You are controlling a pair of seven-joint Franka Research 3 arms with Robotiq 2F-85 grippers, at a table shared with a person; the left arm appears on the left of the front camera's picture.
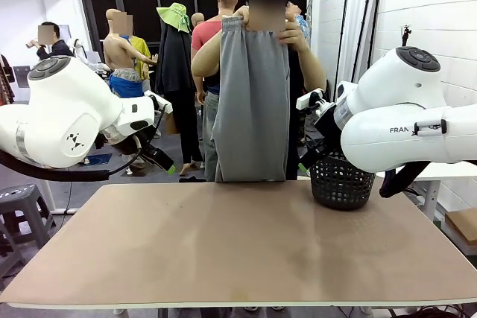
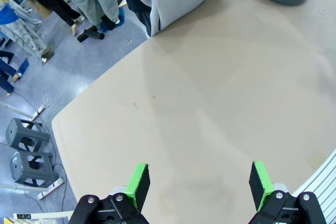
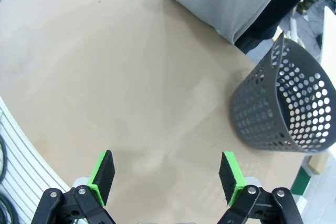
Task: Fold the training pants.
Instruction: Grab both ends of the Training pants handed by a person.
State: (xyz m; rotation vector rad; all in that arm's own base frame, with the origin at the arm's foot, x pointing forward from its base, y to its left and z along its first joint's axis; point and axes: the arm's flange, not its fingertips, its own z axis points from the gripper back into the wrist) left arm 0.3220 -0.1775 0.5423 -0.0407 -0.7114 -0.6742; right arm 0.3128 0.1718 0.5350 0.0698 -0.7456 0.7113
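**Operator:** Where are the training pants, and how do the grippers stand?

**Technician:** The training pants hang beyond the far edge of the table. The person's hands hold them up at the waistband, and the hems reach about level with that edge. The left gripper and the right gripper hover above the table, jaws wide apart and holding nothing.

**Operator:** What is the correct procedure for this step?

**Technician:** The step appears to be receiving the garment.
- Keep both grippers clear until the pants lie flat on the table.
- Pinch every layer at the outer corners.
- Fold without dragging wrinkles.
- Keep the cloth off the basket on the table's far right.

**Operator:** Are any markings legible?

**Technician:** "FRAN" on the right arm; the following letters are covered.
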